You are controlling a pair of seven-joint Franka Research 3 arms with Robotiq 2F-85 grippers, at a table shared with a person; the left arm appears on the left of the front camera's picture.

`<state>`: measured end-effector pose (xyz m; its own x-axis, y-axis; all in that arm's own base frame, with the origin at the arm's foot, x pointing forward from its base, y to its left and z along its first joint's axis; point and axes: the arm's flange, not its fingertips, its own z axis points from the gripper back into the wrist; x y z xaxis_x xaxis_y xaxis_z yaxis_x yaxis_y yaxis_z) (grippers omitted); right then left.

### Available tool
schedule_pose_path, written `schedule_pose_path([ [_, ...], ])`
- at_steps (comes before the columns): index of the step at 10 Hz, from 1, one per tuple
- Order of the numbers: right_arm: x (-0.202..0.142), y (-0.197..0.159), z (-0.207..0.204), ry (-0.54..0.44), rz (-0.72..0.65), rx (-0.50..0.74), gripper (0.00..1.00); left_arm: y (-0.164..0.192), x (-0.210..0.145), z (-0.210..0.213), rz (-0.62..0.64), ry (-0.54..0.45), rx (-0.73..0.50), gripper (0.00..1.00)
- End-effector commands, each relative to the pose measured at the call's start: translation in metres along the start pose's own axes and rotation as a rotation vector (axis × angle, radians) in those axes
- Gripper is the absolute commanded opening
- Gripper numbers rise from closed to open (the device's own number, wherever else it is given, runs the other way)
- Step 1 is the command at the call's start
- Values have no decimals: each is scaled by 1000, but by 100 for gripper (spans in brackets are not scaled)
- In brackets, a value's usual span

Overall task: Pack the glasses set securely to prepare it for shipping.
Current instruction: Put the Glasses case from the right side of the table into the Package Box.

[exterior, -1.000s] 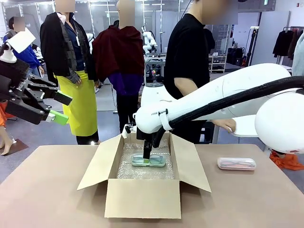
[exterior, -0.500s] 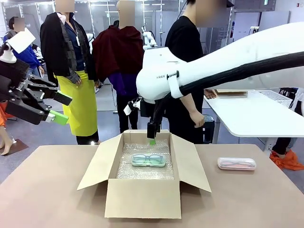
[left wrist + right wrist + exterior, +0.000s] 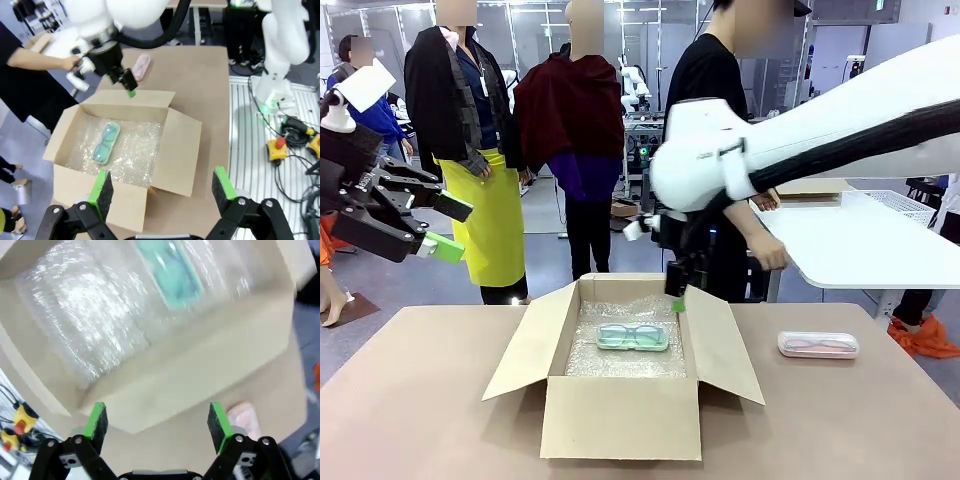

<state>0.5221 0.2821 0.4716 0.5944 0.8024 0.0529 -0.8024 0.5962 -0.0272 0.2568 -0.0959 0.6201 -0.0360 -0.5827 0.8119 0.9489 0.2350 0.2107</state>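
Note:
The mint-green pack [image 3: 633,337] of the glasses set lies flat on bubble wrap [image 3: 620,360] inside the open cardboard box [image 3: 620,415]. The pale pink pack [image 3: 818,345] lies on the table to the right of the box. My right gripper [image 3: 677,295] hangs open and empty above the box's far right corner. The right wrist view looks down on the mint-green pack [image 3: 170,272], blurred, and the pink pack [image 3: 242,415] beside the right gripper [image 3: 156,420]. My left gripper [image 3: 448,227] is open and empty, held high off the table's left side. Ahead of the left gripper [image 3: 161,186] lie the box [image 3: 180,150] and the mint-green pack [image 3: 106,143].
A person in a black shirt [image 3: 710,110] stands behind the box with a hand [image 3: 772,258] near a white side table [image 3: 840,245]. The box flaps [image 3: 525,345] spread outward on both sides. The brown table [image 3: 420,420] has bare room left of and in front of the box.
My right gripper has risen out of the box, leaving the mint-green pack on the bubble wrap, and has swung right. The left arm has not moved.

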Motion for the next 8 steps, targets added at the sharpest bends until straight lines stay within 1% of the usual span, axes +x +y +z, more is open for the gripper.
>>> schedule_pose_path([
  [1,-89,9,3,-87,-216,-34,100,1,0,1,-18,-11,-17,100],
  [2,-127,-1,3,-113,-329,-28,100,1,0,1,-18,-11,-17,100],
  [5,-198,-22,-2,-127,-582,-11,100,1,0,1,-18,-11,-17,100],
  [7,-232,-38,-5,-108,-737,-70,100,1,0,1,-18,-11,-17,100],
  [8,-239,-41,-5,-86,-783,-103,100,1,0,1,-18,-11,-17,100],
])
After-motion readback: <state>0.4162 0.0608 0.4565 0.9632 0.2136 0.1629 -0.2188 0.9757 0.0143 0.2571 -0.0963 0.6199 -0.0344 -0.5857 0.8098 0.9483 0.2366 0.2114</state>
